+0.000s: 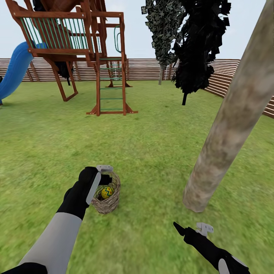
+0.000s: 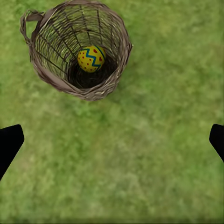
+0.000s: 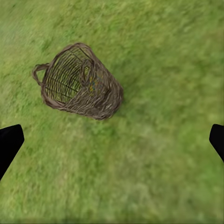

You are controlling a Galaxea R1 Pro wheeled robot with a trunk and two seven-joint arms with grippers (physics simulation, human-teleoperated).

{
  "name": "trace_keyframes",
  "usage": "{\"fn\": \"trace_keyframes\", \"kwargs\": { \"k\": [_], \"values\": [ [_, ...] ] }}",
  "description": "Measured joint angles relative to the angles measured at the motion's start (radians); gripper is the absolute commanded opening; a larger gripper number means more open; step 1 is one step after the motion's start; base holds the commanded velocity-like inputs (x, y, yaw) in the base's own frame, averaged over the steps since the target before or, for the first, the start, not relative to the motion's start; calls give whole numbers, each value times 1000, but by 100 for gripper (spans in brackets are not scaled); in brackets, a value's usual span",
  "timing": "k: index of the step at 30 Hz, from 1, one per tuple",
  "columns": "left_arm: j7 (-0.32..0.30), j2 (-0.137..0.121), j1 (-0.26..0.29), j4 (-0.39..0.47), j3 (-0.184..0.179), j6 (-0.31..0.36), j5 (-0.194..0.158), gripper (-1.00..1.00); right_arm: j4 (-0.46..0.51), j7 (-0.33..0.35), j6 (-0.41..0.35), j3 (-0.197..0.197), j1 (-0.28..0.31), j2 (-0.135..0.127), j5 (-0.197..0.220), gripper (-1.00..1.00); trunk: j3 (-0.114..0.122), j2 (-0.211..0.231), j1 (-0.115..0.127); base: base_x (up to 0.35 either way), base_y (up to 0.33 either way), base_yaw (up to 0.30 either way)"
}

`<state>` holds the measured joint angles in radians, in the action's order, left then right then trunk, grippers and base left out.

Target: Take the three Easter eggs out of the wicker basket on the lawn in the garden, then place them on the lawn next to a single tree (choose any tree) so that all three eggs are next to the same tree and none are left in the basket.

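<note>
Both grippers' jaws stand apart, empty: the left gripper (image 2: 112, 140) hangs over the basket (image 1: 107, 195), the right gripper (image 3: 112, 140) low above the lawn (image 1: 152, 152) near it. One egg (image 2: 91, 59) lies in the basket. One pale trunk (image 1: 232, 125) leans close by. Beyond stand a playset (image 1: 76, 45), a slide (image 1: 15, 68) and a fence (image 1: 228, 76).

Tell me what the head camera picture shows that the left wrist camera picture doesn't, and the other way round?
Head view alone: the wooden playset with its blue slide, the fence, a dark tree, the thick pale tree trunk near the basket, and both arms, with the left gripper above the basket and the right gripper low over the grass.

Left wrist view alone: a look straight down into the basket, with its dark bottom around the egg.

Both: the wicker basket, one yellow painted egg inside it, and the lawn.
</note>
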<state>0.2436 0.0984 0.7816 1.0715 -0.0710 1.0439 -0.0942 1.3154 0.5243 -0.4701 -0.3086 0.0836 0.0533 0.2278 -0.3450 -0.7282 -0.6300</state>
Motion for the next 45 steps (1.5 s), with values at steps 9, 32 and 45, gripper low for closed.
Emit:
{"fn": "trace_keyframes", "kwargs": {
  "k": [9,32,45],
  "values": [
    [-1,0,4,-86,11,0,-1,100,0,1,1,0,0,0,0,100,28,63,35,0,0,2],
    [-36,-59,12,-340,178,0,-10,100,0,3,0,1,0,0,0,100,38,84,47,142,0,0],
    [-41,-60,12,-341,180,0,-10,100,0,1,0,2,0,1,0,100,38,84,47,298,111,0]
  ]
}}
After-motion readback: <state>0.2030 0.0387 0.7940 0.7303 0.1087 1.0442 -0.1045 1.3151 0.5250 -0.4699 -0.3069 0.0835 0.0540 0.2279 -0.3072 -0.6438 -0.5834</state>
